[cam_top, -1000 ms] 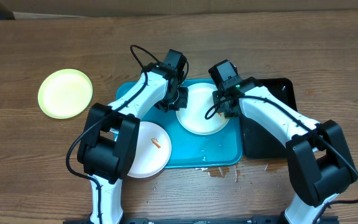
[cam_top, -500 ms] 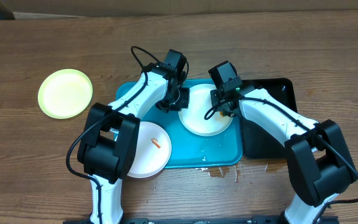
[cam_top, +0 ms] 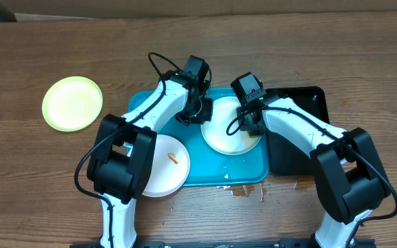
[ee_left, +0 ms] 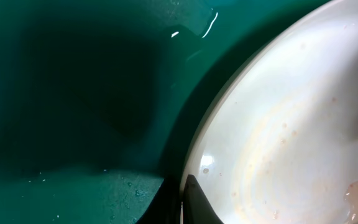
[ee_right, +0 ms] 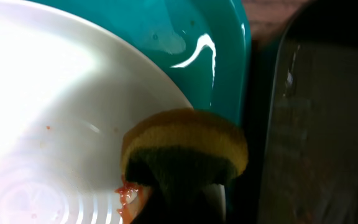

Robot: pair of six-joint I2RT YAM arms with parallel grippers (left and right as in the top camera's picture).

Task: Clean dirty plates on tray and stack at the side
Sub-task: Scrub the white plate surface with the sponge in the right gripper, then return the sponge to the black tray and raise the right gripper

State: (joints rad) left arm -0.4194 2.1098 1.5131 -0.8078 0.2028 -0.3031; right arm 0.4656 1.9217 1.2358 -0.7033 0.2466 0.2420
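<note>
A white plate (cam_top: pixel 227 134) lies in the far right part of the turquoise tray (cam_top: pixel 219 172), which sits at the middle of a wooden table (cam_top: pixel 47 172). The plate's inside is wet and faintly streaked. A small red smear (ee_right: pixel 127 194) shows on it right at the edge of a sponge (ee_right: pixel 185 155).

The left gripper (cam_top: pixel 197 111) is at the plate's left rim. In the left wrist view its fingers (ee_left: pixel 199 205) are closed together, one over the plate and one on the tray side, with the rim running in between, so it appears to pinch the plate's edge.

The right gripper (cam_top: pixel 252 126) is over the right side of the same plate, clamped on the sponge. The sponge is yellow with a dark green scouring face and is squeezed into a curve, pressing on the plate near its right rim. The fingers themselves are mostly hidden behind it.

A second white plate (cam_top: pixel 165 169) sits at the tray's near left corner, partly under the left arm and hanging over the tray's edge. It carries a short orange streak (cam_top: pixel 174 158).

A pale cream plate (cam_top: pixel 72 103) lies alone on the table, well apart to the left of the tray.

A black tray (cam_top: pixel 298 148) stands just beside the turquoise tray on its right. Wet spots and crumbs (cam_top: pixel 243 189) mark the wood at the tray's near edge.
</note>
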